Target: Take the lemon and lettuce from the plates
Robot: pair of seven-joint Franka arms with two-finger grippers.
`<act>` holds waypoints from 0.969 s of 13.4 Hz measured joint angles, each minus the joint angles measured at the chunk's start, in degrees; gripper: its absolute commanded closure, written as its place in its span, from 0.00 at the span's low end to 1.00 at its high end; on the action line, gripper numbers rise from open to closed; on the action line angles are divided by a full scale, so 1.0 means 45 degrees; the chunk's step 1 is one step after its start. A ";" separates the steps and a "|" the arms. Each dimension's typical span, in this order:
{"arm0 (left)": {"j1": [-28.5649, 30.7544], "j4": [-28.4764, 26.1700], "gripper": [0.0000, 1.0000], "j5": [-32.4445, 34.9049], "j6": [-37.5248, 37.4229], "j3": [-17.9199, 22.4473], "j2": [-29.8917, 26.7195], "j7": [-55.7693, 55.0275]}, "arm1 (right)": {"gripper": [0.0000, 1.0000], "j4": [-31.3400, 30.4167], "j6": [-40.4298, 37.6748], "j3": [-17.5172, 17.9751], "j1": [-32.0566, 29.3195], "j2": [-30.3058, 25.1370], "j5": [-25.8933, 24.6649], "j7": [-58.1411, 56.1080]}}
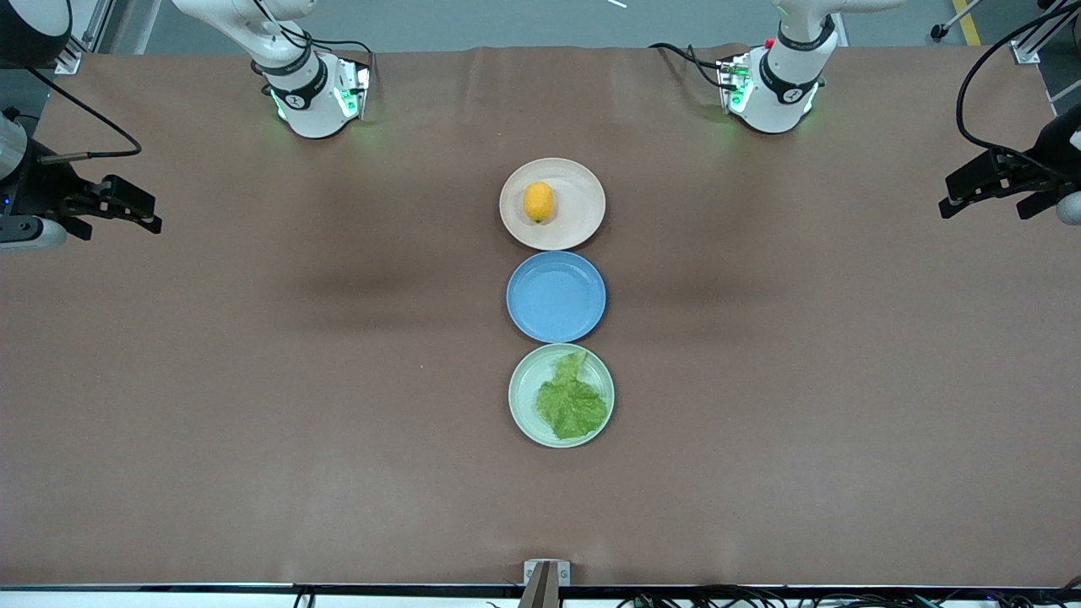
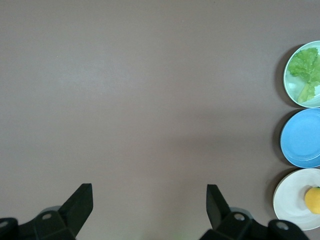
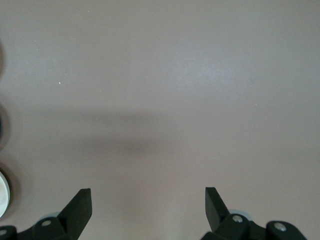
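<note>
Lemon, lettuce on plates, well apart from both spread claws.

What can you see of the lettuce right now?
The lettuce is one flat, crinkled green leaf with a ragged edge and a paler stalk end. It lies in the pale mint green plate, covering much of its floor and sitting toward one side. That plate is the nearest of the three to the front camera. Nothing else touches the leaf, and neither pincer is near it.

The front camera looks down from high across the desk, facing both bases. Each wrist camera hangs high, facing straight down. The left wrist and front views share the three plates.
</note>
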 measured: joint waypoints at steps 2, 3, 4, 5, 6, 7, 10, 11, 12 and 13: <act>0.0006 -0.0016 0.00 0.0000 -0.0002 0.0003 0.0000 0.0000 | 0.00 0.0000 -0.0020 -0.0002 0.0000 0.0000 -0.0004 -0.0003; 0.0013 -0.0024 0.00 0.0000 -0.0002 0.0003 0.0001 0.0000 | 0.00 0.0000 -0.0056 -0.0004 0.0000 0.0000 -0.0004 -0.0003; 0.0016 -0.0025 0.00 0.0000 -0.0002 0.0004 0.0001 0.0000 | 0.00 0.0000 -0.0114 -0.0011 0.0000 0.0000 -0.0004 -0.0002; 0.0016 -0.0025 0.00 -0.0001 -0.0002 0.0004 0.0001 0.0000 | 0.00 0.0000 -0.0168 -0.0015 -0.0001 0.0000 -0.0004 0.0000; 0.0017 -0.0026 0.00 -0.0001 -0.0002 0.0007 0.0001 0.0000 | 0.00 0.0000 -0.0218 -0.0015 0.0000 0.0000 -0.0004 0.0012; 0.0017 -0.0026 0.00 -0.0001 -0.0002 0.0009 0.0001 0.0000 | 0.00 0.0000 -0.0244 -0.0015 0.0000 0.0000 -0.0004 0.0032; 0.0010 -0.0030 0.00 -0.0018 -0.0006 0.0004 0.0018 0.0000 | 0.00 0.0002 -0.0325 -0.0017 0.0000 0.0000 0.0000 0.0101; -0.0029 -0.0041 0.00 -0.0120 -0.0012 -0.0015 0.0077 0.0000 | 0.00 0.0021 -0.0324 -0.0023 -0.0001 -0.0001 0.0000 0.0103; -0.0112 -0.0054 0.00 -0.0384 -0.0013 -0.0053 0.0202 -0.0064 | 0.00 0.0073 -0.0324 -0.0037 -0.0002 -0.0002 -0.0001 0.0103; -0.0232 -0.0066 0.00 -0.0706 -0.0013 -0.0136 0.0403 -0.0338 | 0.00 0.0129 -0.0324 -0.0059 -0.0006 0.0001 -0.0019 0.0103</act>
